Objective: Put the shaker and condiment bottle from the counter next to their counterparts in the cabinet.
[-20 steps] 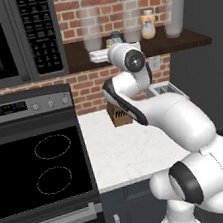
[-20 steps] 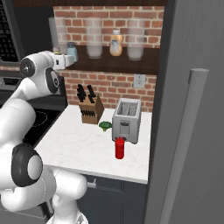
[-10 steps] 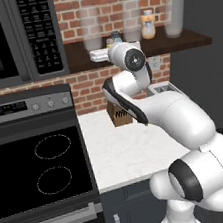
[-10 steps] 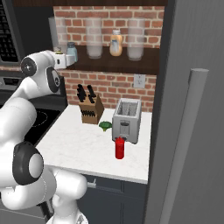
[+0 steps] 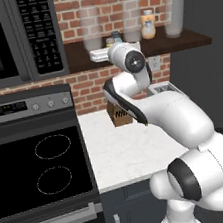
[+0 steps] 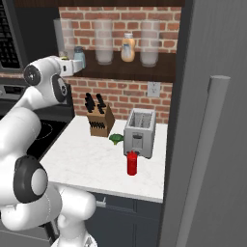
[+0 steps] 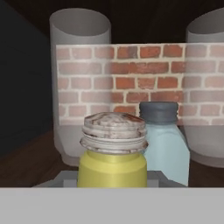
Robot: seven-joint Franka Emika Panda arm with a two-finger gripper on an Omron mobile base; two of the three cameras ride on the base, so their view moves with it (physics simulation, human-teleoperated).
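The yellow-green shaker (image 7: 112, 168) with its tan cap sits between my gripper's jaws, close in front of the hand camera. My gripper (image 6: 72, 66) is shut on it, up at the left part of the dark wooden cabinet shelf (image 6: 126, 72). Just behind and to the right of it stands the pale blue shaker (image 7: 166, 151) with a grey cap, also seen on the shelf (image 6: 79, 56). The orange-cream bottle (image 6: 128, 47) stands farther right on the shelf. The red condiment bottle (image 6: 131, 163) stands upright on the white counter (image 6: 87, 164), in front of the toaster.
Tall clear glass jars (image 6: 103, 41) stand along the shelf around the bottle. A silver toaster (image 6: 140, 131), a knife block (image 6: 100, 120) and a small green item (image 6: 116, 139) sit on the counter. A stove (image 5: 35, 165) and microwave (image 5: 6, 38) are to the left, a tall grey panel (image 6: 212, 120) to the right.
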